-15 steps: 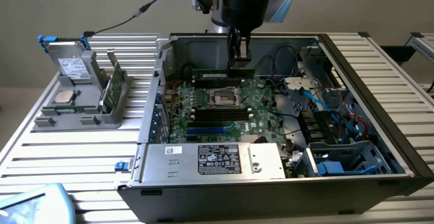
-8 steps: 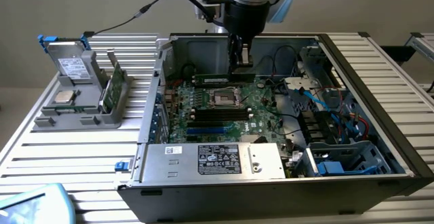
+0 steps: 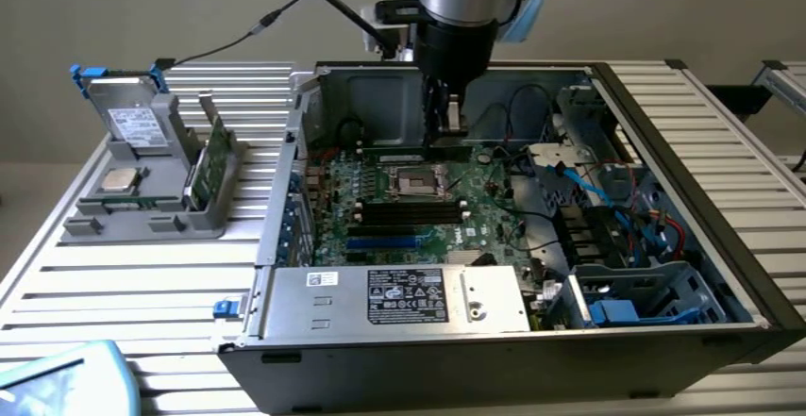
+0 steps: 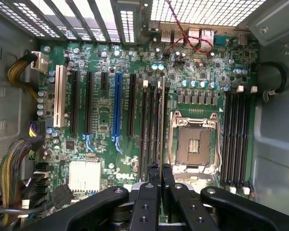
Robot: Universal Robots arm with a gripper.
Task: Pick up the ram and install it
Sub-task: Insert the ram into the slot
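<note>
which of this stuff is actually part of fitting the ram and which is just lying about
For the job:
- claw, shut on the ram stick
- long black slots on the green main board

Lying about:
- grey rack beside the case
- drive standing in the rack
- silver chip in the rack
- power box

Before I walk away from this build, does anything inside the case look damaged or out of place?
Nothing looks damaged. The processor socket sits empty, and the ram is uninstalled, held in the claw.
</note>
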